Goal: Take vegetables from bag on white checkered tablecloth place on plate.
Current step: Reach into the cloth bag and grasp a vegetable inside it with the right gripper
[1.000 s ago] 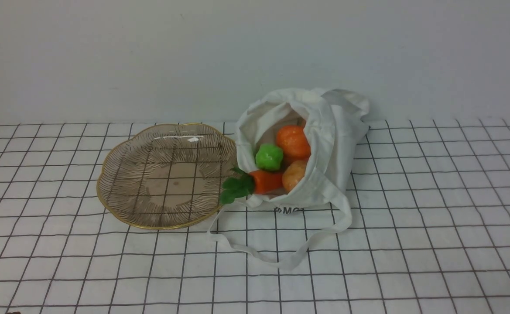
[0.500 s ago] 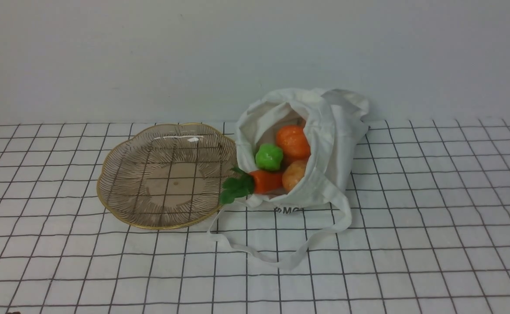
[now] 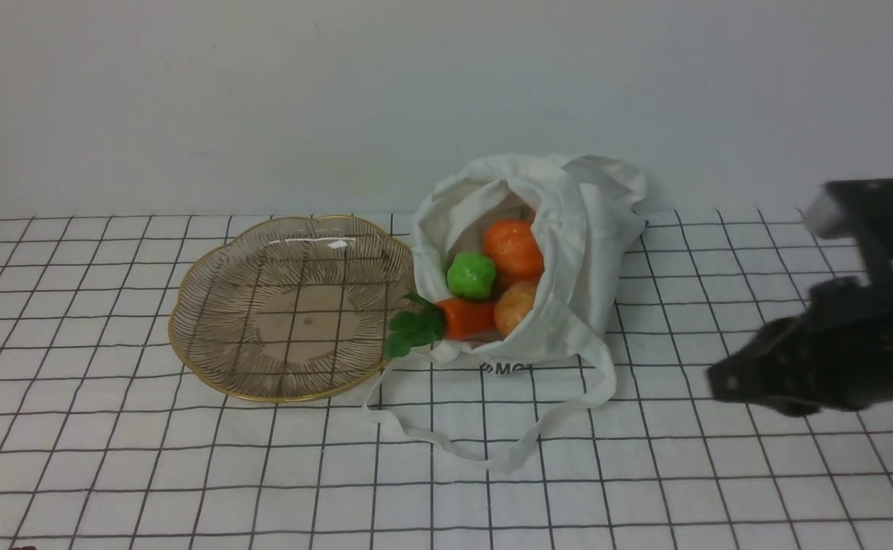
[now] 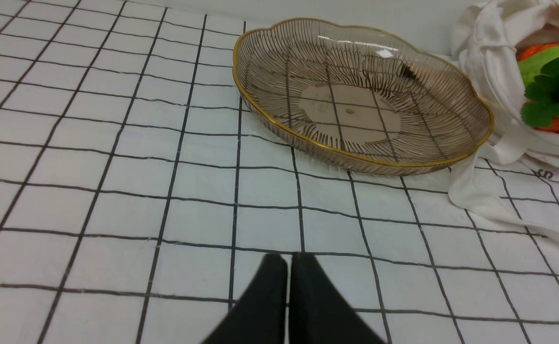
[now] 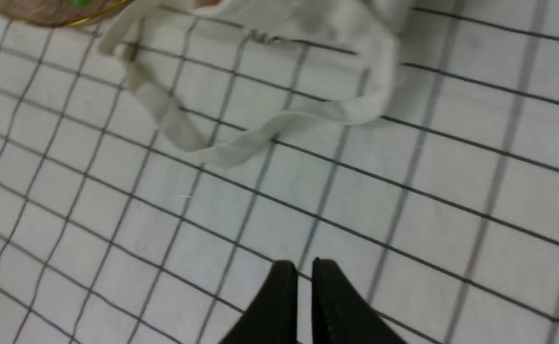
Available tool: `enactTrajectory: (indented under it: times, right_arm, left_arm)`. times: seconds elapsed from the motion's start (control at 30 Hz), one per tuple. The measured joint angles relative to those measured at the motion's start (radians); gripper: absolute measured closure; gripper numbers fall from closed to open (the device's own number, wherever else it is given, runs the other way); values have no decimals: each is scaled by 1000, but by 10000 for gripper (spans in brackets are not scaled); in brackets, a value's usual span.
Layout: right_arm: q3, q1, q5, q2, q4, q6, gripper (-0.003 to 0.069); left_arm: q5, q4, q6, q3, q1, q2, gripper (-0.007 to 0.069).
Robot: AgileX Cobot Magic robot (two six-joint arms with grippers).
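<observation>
The right gripper point(image 5: 304, 265) stands narrowly open, a thin gap between its fingertips with cloth showing through. It hangs over the right part of the tablecloth point(image 3: 668, 466), right of the bag and well apart from it, blurred in the front view. The left gripper point(image 4: 289, 260) has its fingertips almost together, with only a sliver between them and cloth beyond.

Far of the middle of the cloth lies the bag point(image 3: 603, 260), white and soft, its mouth gaping toward the left and near side. Four vegetables show clearly in that mouth. A large orange ball point(image 3: 513, 248) sits deepest of the four, partly behind the bag's edge. A lumpy green ball point(image 3: 471, 275) rests to its left, slightly nearer. A paler orange ball point(image 3: 515, 307) is at the near right of the opening. The carrot point(image 3: 465, 317) lies at the near lip, its orange body inside and its leafy top point(image 3: 415, 328) poking out to the left, over the plate's right edge. A further bit of orange peeks from behind the bag's far fold.

Left of the bag, right beside it, is the plate point(image 3: 293, 382), brownish glass with a wavy gold rim; the cloth's black lines show through its base. A strap point(image 3: 515, 454) curls over the cloth on the bag's near side.
</observation>
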Motion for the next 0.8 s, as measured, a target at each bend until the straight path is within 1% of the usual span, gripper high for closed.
enactTrajectory:
  times: [0.03, 0.17, 0.2, 0.23, 0.27, 0.4, 0.47, 0.5, 0.53, 0.63, 0.8]
  right_arm:
    - [-38, 45, -4, 46, 2, -8, 587]
    - [-157, 159, -18, 162, -16, -18, 487]
    - [-189, 186, -23, 199, -23, -19, 452]
    - [-202, 196, -26, 211, -27, -21, 436]
    - [-252, 232, -39, 257, -40, -23, 372]
    - [-364, 296, -89, 362, -46, -31, 220]
    - [-413, 317, -115, 411, -52, -36, 149]
    - [-433, 323, -124, 432, -57, -37, 131]
    - [-463, 332, -137, 464, -67, -37, 93]
    - [-528, 338, -165, 538, -72, -37, 51]
    - [-609, 340, -223, 659, -72, -37, 43]
  left_arm:
    - [0, 1, 0, 0, 0, 0, 632]
    - [0, 1, 0, 0, 0, 0, 632]
    - [0, 1, 1, 0, 0, 0, 632]
    - [0, 1, 1, 0, 0, 0, 632]
    - [0, 1, 1, 0, 0, 0, 632]
    - [0, 1, 1, 0, 0, 0, 632]
    - [0, 1, 2, 0, 0, 0, 632]
    - [0, 1, 2, 0, 0, 0, 632]
    - [0, 1, 2, 0, 0, 0, 632]
    - [0, 1, 2, 0, 0, 0, 632]
    - [0, 1, 2, 0, 0, 0, 632]
